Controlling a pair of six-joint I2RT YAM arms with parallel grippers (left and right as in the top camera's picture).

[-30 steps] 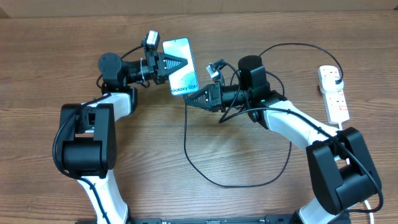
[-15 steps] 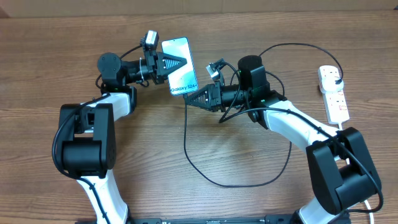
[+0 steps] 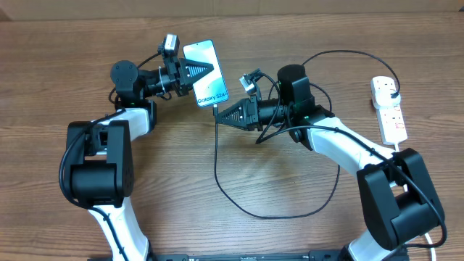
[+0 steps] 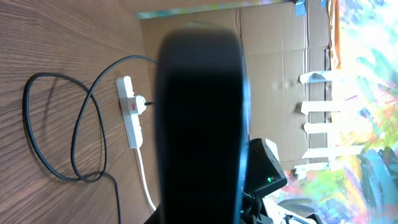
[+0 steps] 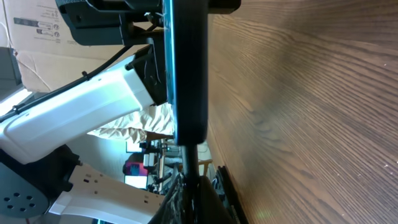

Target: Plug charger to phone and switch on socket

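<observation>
My left gripper [image 3: 207, 67] is shut on the phone [image 3: 205, 64] and holds it above the table, its lit blue screen facing up. In the left wrist view the phone's dark edge [image 4: 199, 124] fills the middle. My right gripper [image 3: 220, 114] is shut on the charger [image 3: 217, 156] near its connector end. In the right wrist view the connector [image 5: 189, 155] meets the lower end of the phone [image 5: 186, 68]; whether it is seated I cannot tell. The black cable loops over the table to a plug [image 3: 392, 88] in the white socket [image 3: 390, 116] at the far right.
The charger's cable loop [image 3: 283, 214] lies on the wooden table [image 3: 174, 181] between the two arms. The socket's thick white lead [image 4: 144, 180] trails off toward the table's near right edge. Cardboard boxes [image 4: 273, 56] stand behind the table.
The left gripper has carried the phone a little up and to the left. The right gripper has stayed in place with the connector at the phone's lower end.
</observation>
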